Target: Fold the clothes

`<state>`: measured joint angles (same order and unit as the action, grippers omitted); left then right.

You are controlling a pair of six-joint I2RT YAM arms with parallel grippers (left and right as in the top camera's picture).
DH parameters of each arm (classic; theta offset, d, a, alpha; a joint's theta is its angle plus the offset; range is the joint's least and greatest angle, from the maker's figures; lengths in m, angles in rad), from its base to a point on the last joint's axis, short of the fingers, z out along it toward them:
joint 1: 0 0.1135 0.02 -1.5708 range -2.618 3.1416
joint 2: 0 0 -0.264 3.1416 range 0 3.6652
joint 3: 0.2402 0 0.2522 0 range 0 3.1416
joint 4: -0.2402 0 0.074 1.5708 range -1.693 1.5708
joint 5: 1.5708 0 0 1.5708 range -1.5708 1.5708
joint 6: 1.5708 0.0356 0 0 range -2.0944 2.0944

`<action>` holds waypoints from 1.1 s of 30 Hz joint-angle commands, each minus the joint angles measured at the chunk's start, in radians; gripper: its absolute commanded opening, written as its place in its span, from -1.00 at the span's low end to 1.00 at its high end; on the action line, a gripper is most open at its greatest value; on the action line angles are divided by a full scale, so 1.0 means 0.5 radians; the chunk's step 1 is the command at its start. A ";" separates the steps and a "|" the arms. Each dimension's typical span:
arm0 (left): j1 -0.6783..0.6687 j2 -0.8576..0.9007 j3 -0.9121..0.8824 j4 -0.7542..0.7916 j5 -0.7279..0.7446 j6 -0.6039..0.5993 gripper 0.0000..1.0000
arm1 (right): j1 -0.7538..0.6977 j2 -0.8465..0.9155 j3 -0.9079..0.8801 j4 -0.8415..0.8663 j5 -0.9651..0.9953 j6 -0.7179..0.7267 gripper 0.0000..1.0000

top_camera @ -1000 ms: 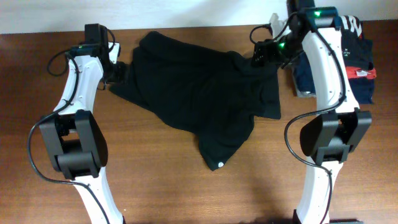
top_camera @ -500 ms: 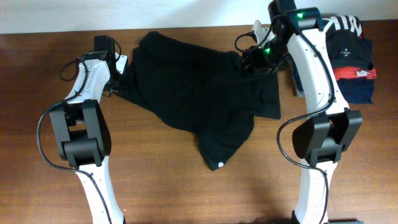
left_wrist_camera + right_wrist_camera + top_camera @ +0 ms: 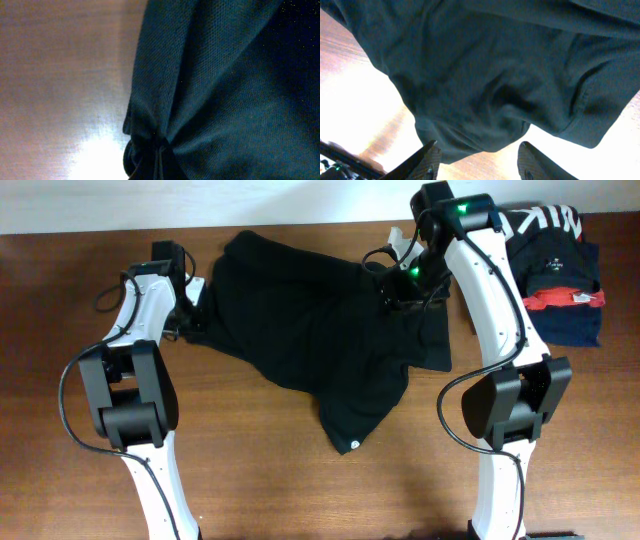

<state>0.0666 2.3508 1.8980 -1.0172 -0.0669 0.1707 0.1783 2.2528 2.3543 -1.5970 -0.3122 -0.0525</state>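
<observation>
My left pincer (image 3: 159, 152) pinches the polo shirt (image 3: 320, 340), fingers hidden in bunched cloth; my right pincer (image 3: 478, 146) is closing, half open, over it, holding nothing

One shirt (image 3: 320, 345), two arms (image 3: 138, 305) (image 3: 490, 280), one pile (image 3: 565, 320)

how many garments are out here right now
4: a black polo shirt spread in the middle; piled at far right, a black garment with white lettering, a red one and a navy one. The pile may hide more.

Large white letters, seemingly "NIK", partly hidden, show on the folded black garment (image 3: 550, 252).
</observation>
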 commanded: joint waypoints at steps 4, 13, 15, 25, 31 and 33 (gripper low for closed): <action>0.127 -0.027 -0.032 -0.382 -0.032 -0.391 -0.99 | 0.009 -0.069 0.015 -0.056 0.003 0.011 0.09; 0.117 -0.232 -0.032 -0.616 -0.007 -0.409 -0.99 | 0.010 -0.171 0.015 -0.098 0.009 0.034 0.00; 0.108 -0.327 -0.032 -0.616 -0.007 -0.409 -0.99 | 0.010 -0.284 0.015 -0.099 0.050 0.070 0.00; 0.105 -0.439 -0.038 -0.615 -0.008 -0.394 -0.99 | 0.051 -0.817 -0.181 -0.204 0.214 0.253 0.01; 0.105 -0.439 -0.038 -0.576 -0.006 -0.394 -0.99 | 0.141 -0.976 -0.787 -0.096 0.213 0.328 0.19; 0.102 -0.439 -0.039 -0.555 0.011 -0.394 -0.99 | 0.201 -0.995 -1.019 0.009 0.204 0.356 0.31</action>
<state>0.1173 2.1410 1.8809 -1.3060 -0.0685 -0.0200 0.2333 1.7451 1.9968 -1.6314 -0.2249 0.0830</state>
